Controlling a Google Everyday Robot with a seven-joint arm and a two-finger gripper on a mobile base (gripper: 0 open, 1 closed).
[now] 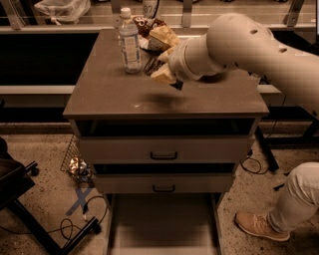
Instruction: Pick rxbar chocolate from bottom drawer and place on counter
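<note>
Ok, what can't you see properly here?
Camera view:
Gripper, above the counter beside the bottle: the arm hides most of it, so the bar can't be made out.
Bottom drawer: front cut off by the lower edge.
Snack bag: partly behind the arm.

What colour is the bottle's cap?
The cap is white, camera view; the tool hangs over the counter.

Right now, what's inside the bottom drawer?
Only its bare pale floor shows in the bottom drawer; its back part is covered by the drawer front above, and its front runs out of view. The gripper is up over the counter.
</note>
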